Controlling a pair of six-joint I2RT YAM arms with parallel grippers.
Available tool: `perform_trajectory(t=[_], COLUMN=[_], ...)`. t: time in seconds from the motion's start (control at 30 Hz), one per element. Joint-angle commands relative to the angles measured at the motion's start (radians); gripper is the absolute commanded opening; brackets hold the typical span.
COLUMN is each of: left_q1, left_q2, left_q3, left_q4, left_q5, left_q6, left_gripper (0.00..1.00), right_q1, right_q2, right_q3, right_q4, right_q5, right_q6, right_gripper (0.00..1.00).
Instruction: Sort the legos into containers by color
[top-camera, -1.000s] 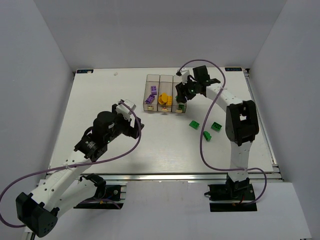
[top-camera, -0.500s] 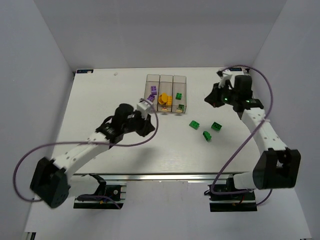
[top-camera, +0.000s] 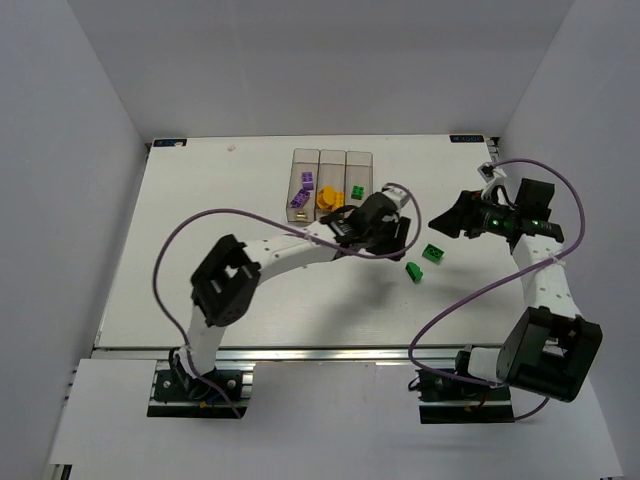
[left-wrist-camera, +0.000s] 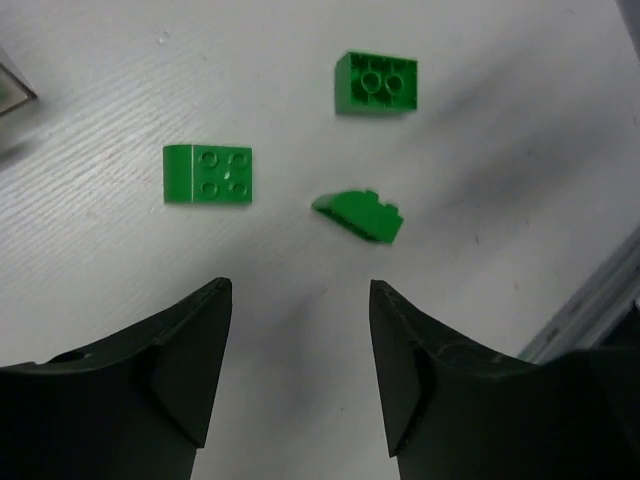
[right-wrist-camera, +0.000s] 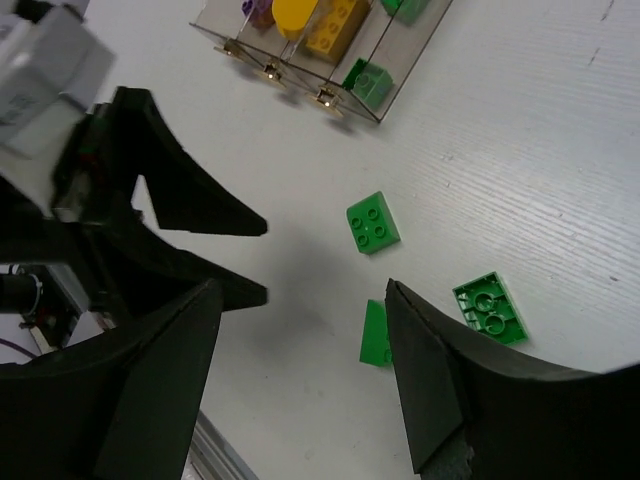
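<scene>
Left arm (top-camera: 290, 248) is stretched far out over the white counter (top-camera: 200, 200), elbow raised near its base and forearm running right. Left gripper (left-wrist-camera: 298, 295) points down, fingers apart, nothing between them. Three bright green studded plastic bricks (left-wrist-camera: 360, 215) lie on the counter ahead of its tips: a wedge-shaped brick nearest, just past the right finger, a flat studs-up brick (left-wrist-camera: 208, 174) ahead-left, and a blocky brick (left-wrist-camera: 377, 82) farther ahead-right. Right arm (top-camera: 545, 280) rises from its base with the forearm angled in leftward. Right gripper (right-wrist-camera: 300, 290) is also spread and empty, with the same three bricks on the counter below and ahead of it. The row of three clear greyish plastic bins (top-camera: 332, 165) sits past those bricks. It holds purple bricks (top-camera: 303, 190), orange-yellow bricks (top-camera: 328, 198) and green bricks (top-camera: 357, 192), one colour per bin.
</scene>
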Motion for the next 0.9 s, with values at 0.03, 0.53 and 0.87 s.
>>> perform_trajectory(t=[0.03,0.53,0.87], left_q1=[-0.039,-0.050,-0.041], left_q2=[0.194,0.334,0.382], left_q3=[0.325,0.517,0.505], left_q4=[-0.260,-0.392,-0.340], left_q5=[-0.270,-0.395,-0.402], left_q6=[-0.119,-0.521,-0.688], left_gripper=[0.70,0.87,0.87], right_q1=[-0.063,-0.174,-0.215], right_q2=[-0.079,-0.156,-0.171], right_q3=[0.002,-0.031,-0.044], right_q4=[-0.010,0.030,0.043], right_q5=[-0.050,-0.119,-0.147], right_q6=[-0.042,-0.013,-0.002], right_gripper=[0.71,0.70,0.69])
